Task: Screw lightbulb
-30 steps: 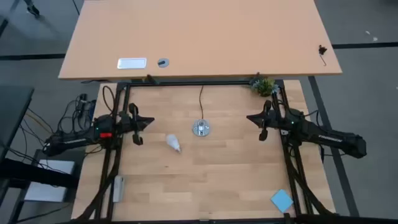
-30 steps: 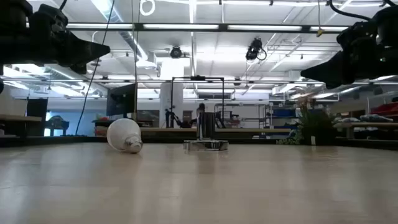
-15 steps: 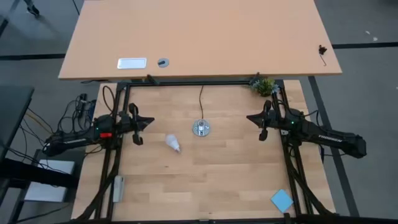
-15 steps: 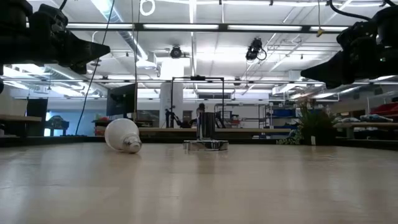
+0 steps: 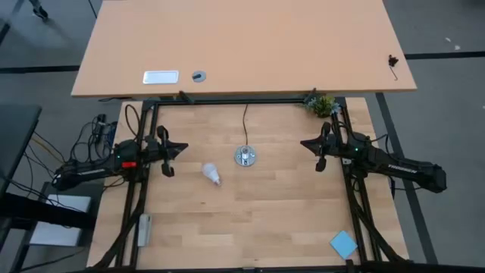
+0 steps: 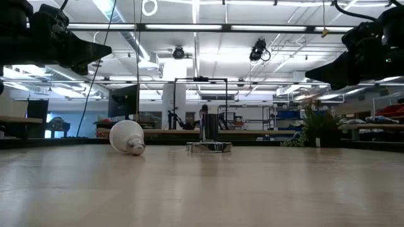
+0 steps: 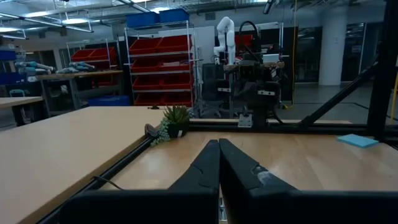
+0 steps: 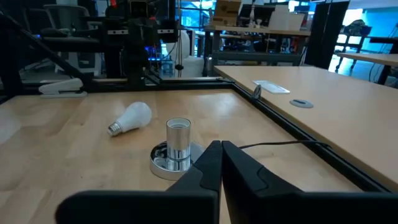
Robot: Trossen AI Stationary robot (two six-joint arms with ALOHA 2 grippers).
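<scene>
Waiting on you, nothing started | lightbulb (image 5: 211, 174) lies on its side on the table (image 5: 250, 220), just beside the socket (image 5: 244, 157), untouched | left gripper (image 5: 180, 149) and right gripper (image 5: 305, 143) hang well apart at the sides, fingers together, empty | pickup, seating, screwing all remain | you can't read the socket threads.

One lightbulb (image 5: 211, 174), one socket (image 5: 244, 157), two pincers, one blue pad (image 5: 343, 244)
</scene>
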